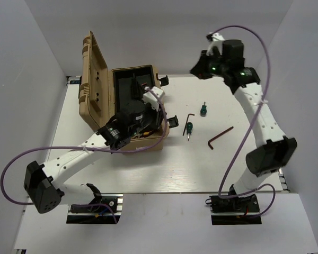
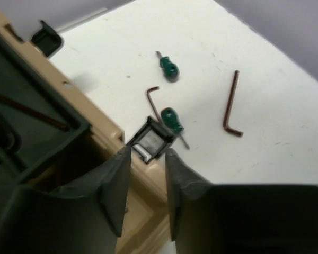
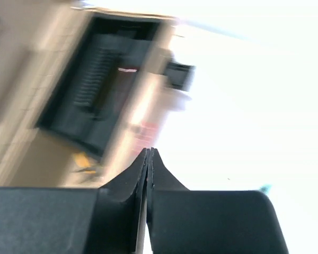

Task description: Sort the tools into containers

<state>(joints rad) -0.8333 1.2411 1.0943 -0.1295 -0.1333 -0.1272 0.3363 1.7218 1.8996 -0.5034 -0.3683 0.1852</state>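
Note:
Two green-handled screwdrivers lie on the white table right of the open tan case. A small dark hex key lies just left of the nearer screwdriver and a larger one further right. In the left wrist view I see the screwdrivers and the hex keys. My left gripper is open and empty over the case's front right rim. My right gripper is shut and empty, high at the back right. A yellow blur inside the case may be pliers.
The case's lid stands open at the left. Its black latches stick out on the right side; one latch is just beyond my left fingertips. White walls enclose the table on three sides.

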